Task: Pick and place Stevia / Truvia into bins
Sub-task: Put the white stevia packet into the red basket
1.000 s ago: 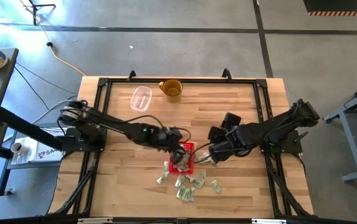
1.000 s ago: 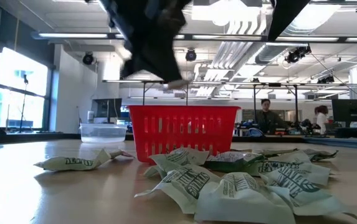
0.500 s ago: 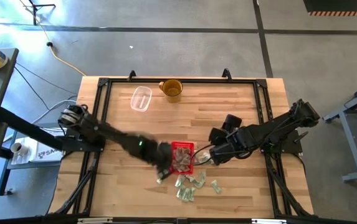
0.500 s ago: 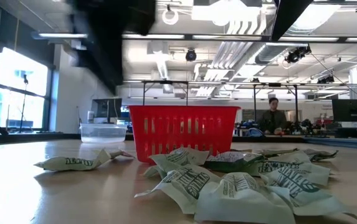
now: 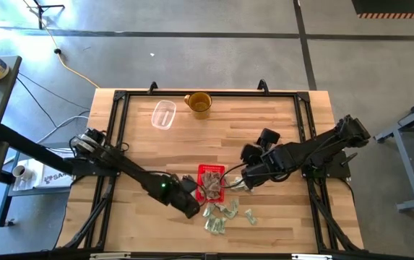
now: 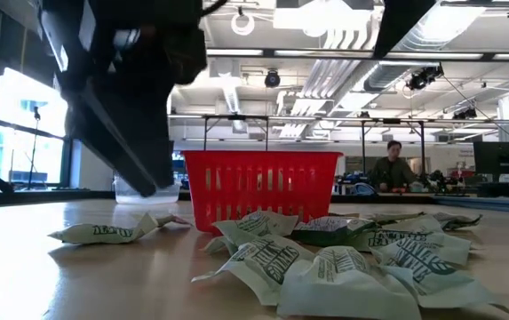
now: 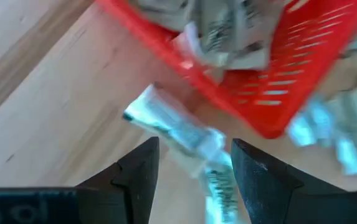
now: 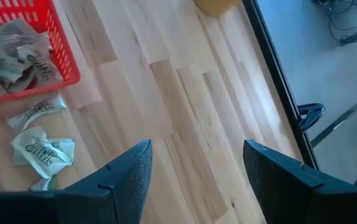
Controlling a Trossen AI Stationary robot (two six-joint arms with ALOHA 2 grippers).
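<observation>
The small bright red plastic basket [image 5: 211, 182] sits near the middle of the wooden tabletop [image 5: 279, 123], toward its near edge, with several pale green and white paper sweetener packets [image 7: 228, 28] already lying inside it. More of these packets lie scattered on the tabletop just in front of the basket [image 5: 225, 214] and beside its right wall [image 8: 40, 149].

The left end effector [image 7: 194, 168] hangs low at the basket's left front corner, its fingers spread wide and empty over a loose packet [image 7: 178, 130] lying just outside the red wall. In the low view this arm blocks the left part of the scene.

The right end effector [image 8: 194, 168] hovers just right of the basket, fingers wide apart, holding nothing.

A clear plastic container [image 5: 163, 114] and a yellow-brown mug [image 5: 199, 103] stand close together at the far edge. A person [image 6: 389, 165] stands in the room beyond.
</observation>
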